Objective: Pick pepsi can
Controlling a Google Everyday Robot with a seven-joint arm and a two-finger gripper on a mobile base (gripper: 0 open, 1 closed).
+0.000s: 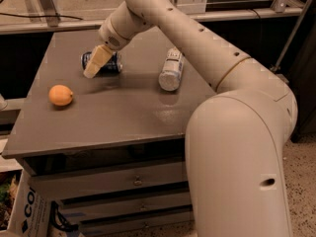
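Note:
The pepsi can [109,63] is dark blue with silver ends and lies on its side at the back left of the grey table [123,112]. My gripper [98,64] is right at the can's left part, reaching down from the cream arm [168,19] that comes in from the right. A cream part of the gripper covers the can's middle-left part. A shadow lies on the table just in front of the can.
A clear plastic bottle with a white label [172,69] lies on its side to the right of the can. An orange [60,95] sits near the table's left edge. Drawers [133,181] are below the tabletop, and a cardboard box [29,214] stands on the floor at lower left.

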